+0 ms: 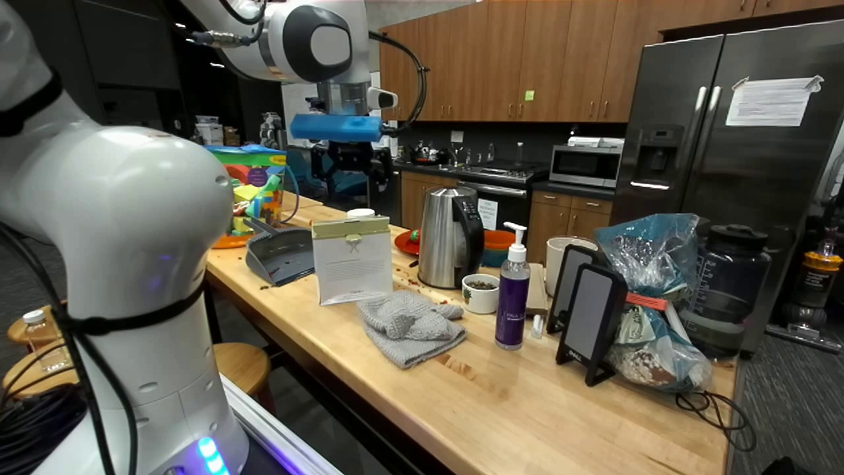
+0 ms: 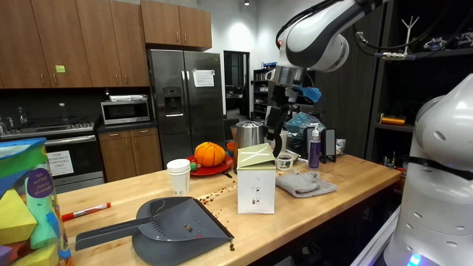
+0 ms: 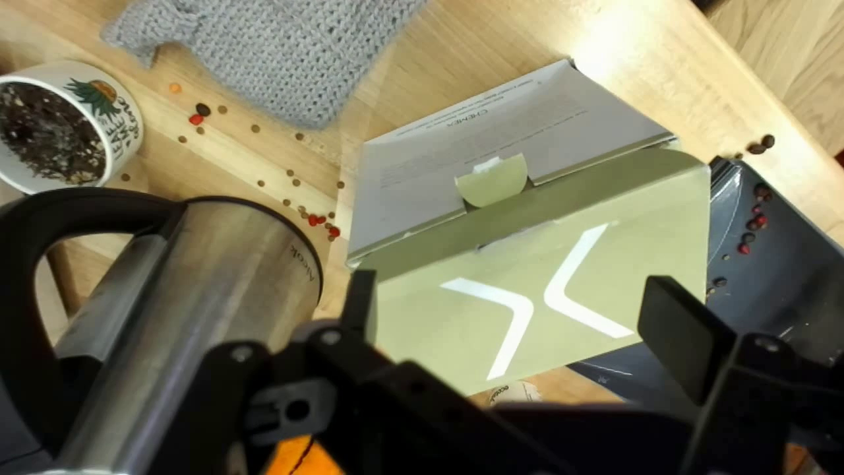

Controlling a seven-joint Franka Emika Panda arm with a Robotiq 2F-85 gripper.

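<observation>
black fingers point(image 3: 682, 336) stand spread wide in front of me, and my gripper point(image 3: 517, 313) grasps nothing. i hang above the box point(image 3: 541, 264), apart from it; from my wrist its pale green lid, marked with a broken white cross, shows through the gap between my fingers. the box stands upright on the wooden table point(image 2: 122, 192), white below, the lid lying down with a small tab over the printed face.

just beside the box is the steel kettle point(image 3: 231, 284), black handle turned away from it. on the side away from the kettle lies the grey dustpan point(image 2: 166, 244), a few red and dark bits in it; more bits point(image 2: 207, 199) are strewn over the wood. before the printed face a grey knitted cloth point(image 1: 412, 323) lies rumpled. near the kettle stands a white pot point(image 1: 481, 301) with a dark, crumbly filling.

further off are stacked white cups point(image 2: 179, 181), a red marker point(image 2: 87, 211), and a red plate point(image 2: 220, 170) bearing an orange pumpkin point(image 2: 210, 154). past the pot come a purple pump bottle point(image 1: 512, 303), two black speakers point(image 1: 590, 316) and a crinkled plastic bag point(image 1: 649, 359).

beyond the table, a microwave point(image 2: 125, 112) stands near the steel fridge point(image 2: 203, 111), brown cabinets point(image 2: 101, 44) above.
</observation>
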